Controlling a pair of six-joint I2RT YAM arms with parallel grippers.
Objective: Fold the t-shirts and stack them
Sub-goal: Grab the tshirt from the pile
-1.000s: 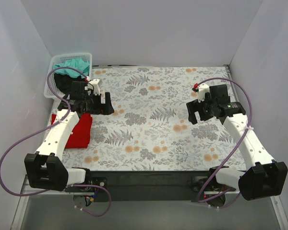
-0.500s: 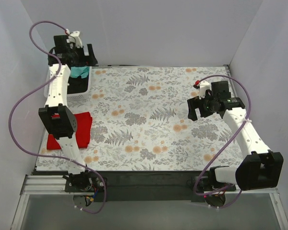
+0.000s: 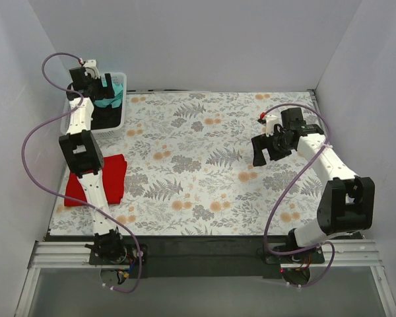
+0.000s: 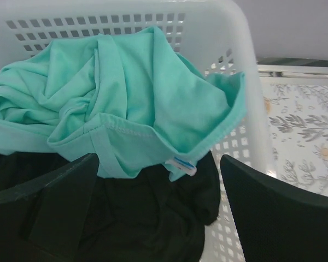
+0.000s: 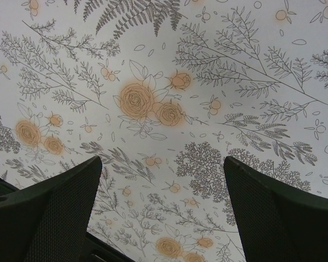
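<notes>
The white mesh basket [image 4: 246, 71] stands at the far left corner of the table, and the teal-green t-shirt [image 4: 126, 103] lies crumpled inside it, bunched in folds so that neither sleeves nor neckline can be picked out with certainty. A stitched hem runs across its front, with a small white-and-blue tag [image 4: 181, 165] at the lower edge. The shirt rests on a dark, nearly black cloth [image 4: 142, 218] whose shape and kind are too shadowed to tell; the two of them hide the basket's floor. The left gripper [image 3: 107, 92] hangs over the basket with its fingers spread wide, one to each side of the shirt's hem and pinching nothing. In the wrist view both fingers are cut off by the bottom of the frame, and whether they touch the dark cloth cannot be told. The red t-shirt [image 3: 113, 177] lies flat near the left edge of the table, on the floral cloth [image 3: 211, 152] that covers the tabletop; the left arm crosses above it and hides its middle part. The right gripper [image 3: 264, 150] hovers over the right half of the table, fingers wide apart and empty — only the leaf-and-rose pattern shows between them.
</notes>
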